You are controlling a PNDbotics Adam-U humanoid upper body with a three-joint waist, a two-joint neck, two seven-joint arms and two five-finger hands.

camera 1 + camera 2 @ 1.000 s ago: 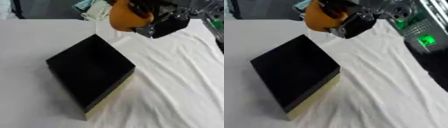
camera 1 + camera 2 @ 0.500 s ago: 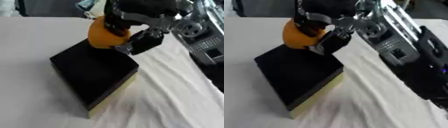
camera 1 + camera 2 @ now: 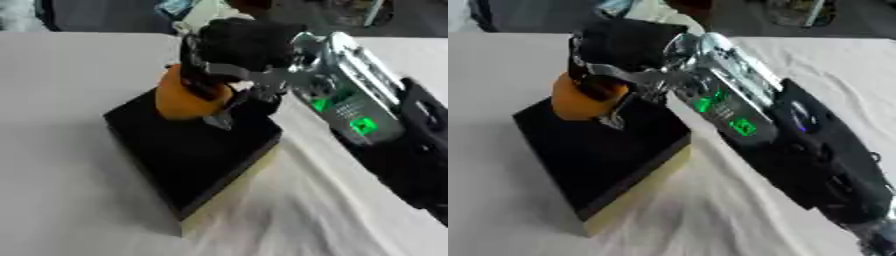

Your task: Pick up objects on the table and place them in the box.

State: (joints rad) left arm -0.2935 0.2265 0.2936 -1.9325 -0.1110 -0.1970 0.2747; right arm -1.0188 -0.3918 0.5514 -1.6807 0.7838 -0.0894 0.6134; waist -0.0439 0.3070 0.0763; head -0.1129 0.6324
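Left eye view shows the right hand [image 3: 229, 60] reaching in from the right side of the worktop, its black fingers curled round an orange object [image 3: 184, 97]. The object is rounded and plain in colour; what it is cannot be made out. The hand covers its top and far side, and only the lower near part of the orange surface shows below the fingers. One finger or the thumb points down beside the object toward the box's dark surface.

The orange object sits over the far corner of the box [image 3: 197, 155], at or just above its dark top; whether it touches cannot be told. The box is black on top with pale yellowish side walls showing along its near right edge. It stands askew on the worktop, one corner pointing toward the near edge. Whether the black surface is a lid or the inside of the box cannot be told.

The right arm [image 3: 737, 110] stretches from the lower right corner up to the hand, with a silver section carrying green lights next to the wrist and a black section behind it.

A white cloth [image 3: 61, 100] covers the worktop, lying flat on the left and creased to the right of the box. The left hand shows in neither view.
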